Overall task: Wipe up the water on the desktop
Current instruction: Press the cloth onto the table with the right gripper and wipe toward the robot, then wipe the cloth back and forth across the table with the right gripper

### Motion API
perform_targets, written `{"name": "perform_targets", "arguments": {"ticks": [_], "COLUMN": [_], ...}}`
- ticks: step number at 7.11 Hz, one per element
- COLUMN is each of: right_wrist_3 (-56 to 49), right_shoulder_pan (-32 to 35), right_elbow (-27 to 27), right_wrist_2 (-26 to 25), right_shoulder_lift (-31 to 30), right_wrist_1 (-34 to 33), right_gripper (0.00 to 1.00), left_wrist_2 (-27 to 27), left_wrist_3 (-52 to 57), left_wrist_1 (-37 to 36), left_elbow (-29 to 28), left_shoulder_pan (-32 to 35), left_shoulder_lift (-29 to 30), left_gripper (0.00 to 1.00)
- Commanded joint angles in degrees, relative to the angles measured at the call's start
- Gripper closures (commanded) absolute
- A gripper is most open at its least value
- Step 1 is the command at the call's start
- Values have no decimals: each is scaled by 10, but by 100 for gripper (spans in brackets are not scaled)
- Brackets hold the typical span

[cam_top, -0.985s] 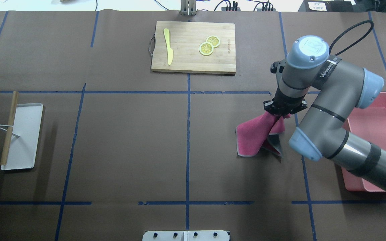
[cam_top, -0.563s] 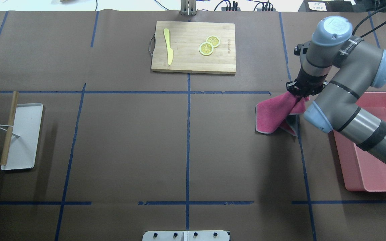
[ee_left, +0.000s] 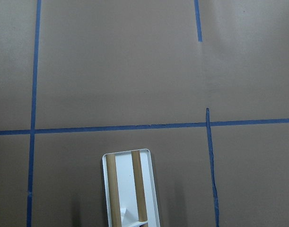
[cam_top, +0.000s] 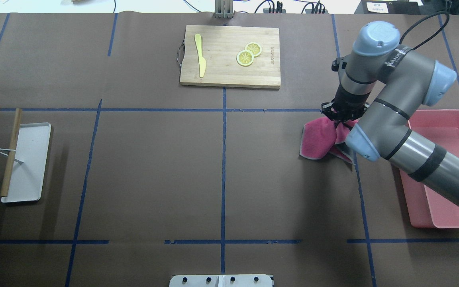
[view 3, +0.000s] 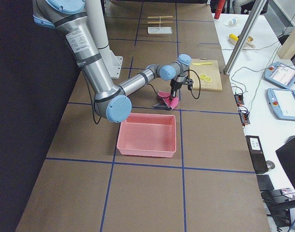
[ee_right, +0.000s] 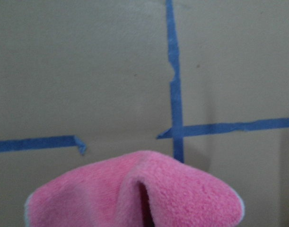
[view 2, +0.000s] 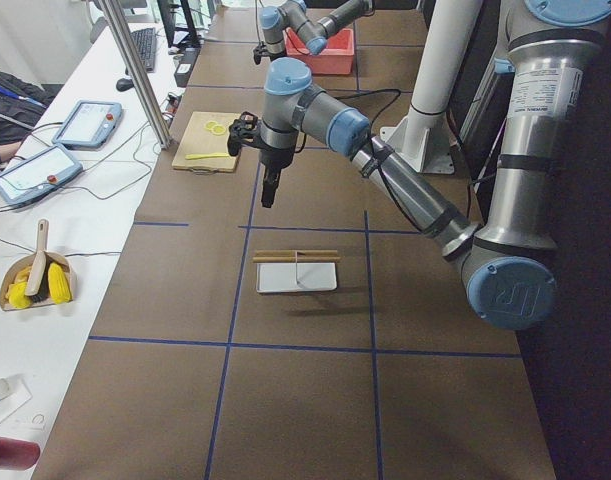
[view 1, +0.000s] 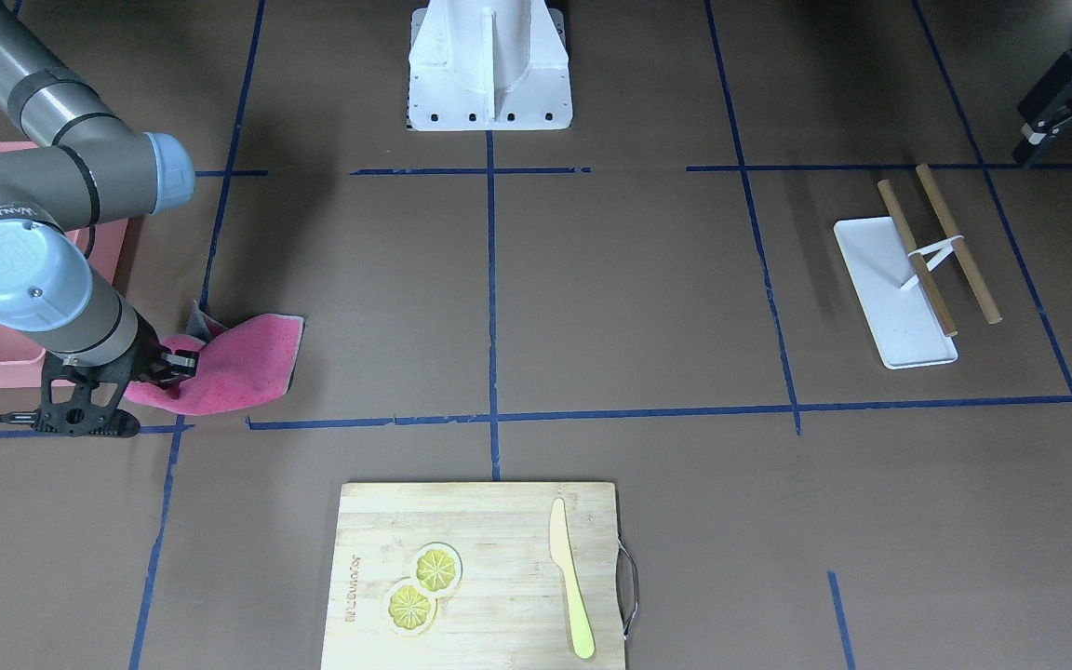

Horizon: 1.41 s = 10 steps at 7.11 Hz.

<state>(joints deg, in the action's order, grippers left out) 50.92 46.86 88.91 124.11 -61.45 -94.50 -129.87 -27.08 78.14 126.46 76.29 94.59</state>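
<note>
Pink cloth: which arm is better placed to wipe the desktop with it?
The right. The right gripper is shut on the pink cloth, whose free end lies on the desktop. The left gripper hangs in the air at the white tray's end, far from the cloth.

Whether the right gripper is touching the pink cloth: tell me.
Touching. The front-facing view shows the right gripper pinching the bunched edge of the pink cloth, whose rest lies on the desktop.
</note>
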Motion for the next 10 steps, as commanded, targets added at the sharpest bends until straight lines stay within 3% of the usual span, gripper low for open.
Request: {"name": "perform_targets", "arguments": {"ticks": [1, 4, 6, 10], "right_wrist_3": [68, 189, 220, 208], "right_shoulder_pan": [-56, -149, -172, -95], "right_elbow": [40, 108, 116, 93], "right_wrist_2": [16, 16, 12, 3], "right_shoulder_lift": [6, 7, 5, -25], "right_wrist_1": [0, 2, 24, 25], "right_gripper": [100, 100, 100, 100], "left_wrist_2": [1, 1, 1, -2], "left_wrist_3": [7, 24, 70, 186], "left_wrist_1": [0, 0, 0, 1], "left_elbow": [-6, -19, -66, -142], "left_shoulder_pan": [1, 6, 13, 46], "left_shoulder_lift": [0, -1, -31, -38], "left_gripper": [0, 0, 0, 0]}}
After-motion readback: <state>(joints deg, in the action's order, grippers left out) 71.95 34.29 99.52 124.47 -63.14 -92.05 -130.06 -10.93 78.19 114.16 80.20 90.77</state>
